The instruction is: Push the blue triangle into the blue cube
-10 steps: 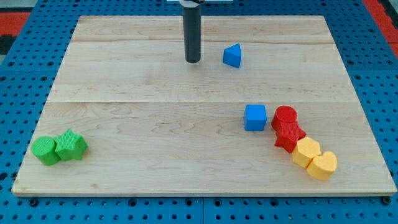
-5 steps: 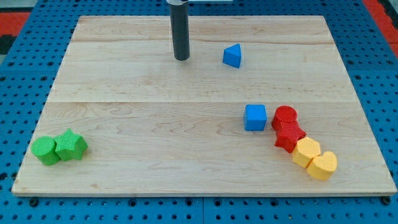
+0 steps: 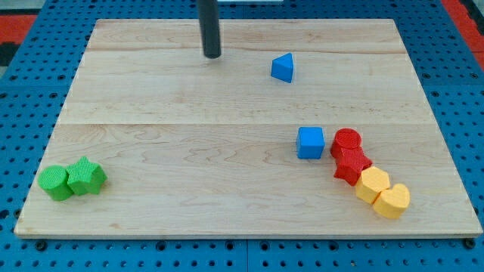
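Note:
The blue triangle (image 3: 283, 67) lies on the wooden board toward the view's top, right of centre. The blue cube (image 3: 310, 142) sits lower, toward the view's right, apart from the triangle. My tip (image 3: 212, 55) is near the view's top, well to the left of the triangle and slightly higher in the view, touching no block.
A red cylinder (image 3: 347, 141) and a red block (image 3: 352, 165) sit just right of the blue cube. A yellow block (image 3: 373, 183) and a yellow heart (image 3: 392, 201) follow below them. A green cylinder (image 3: 54, 183) and a green star (image 3: 87, 177) lie at bottom left.
My tip has moved to the view's left and upward, away from the blue triangle. No block has moved.

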Available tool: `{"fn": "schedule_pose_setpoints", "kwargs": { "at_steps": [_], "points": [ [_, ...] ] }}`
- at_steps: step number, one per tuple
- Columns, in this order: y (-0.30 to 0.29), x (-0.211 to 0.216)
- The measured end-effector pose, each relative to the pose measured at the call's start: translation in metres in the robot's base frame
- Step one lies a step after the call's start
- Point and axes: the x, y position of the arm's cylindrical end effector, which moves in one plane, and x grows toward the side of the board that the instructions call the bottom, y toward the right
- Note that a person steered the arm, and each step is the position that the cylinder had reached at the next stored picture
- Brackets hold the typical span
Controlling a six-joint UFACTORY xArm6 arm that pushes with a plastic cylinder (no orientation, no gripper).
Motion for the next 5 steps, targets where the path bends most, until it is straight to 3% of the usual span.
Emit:
{"fn": "schedule_pose_setpoints", "kwargs": {
  "at_steps": [1,2,3,4,5],
  "points": [
    [0.099,-0.001],
    [0.128,0.044],
    [0.091,0.106],
    [0.078,0.138],
    [0.111,0.100]
  ]
}}
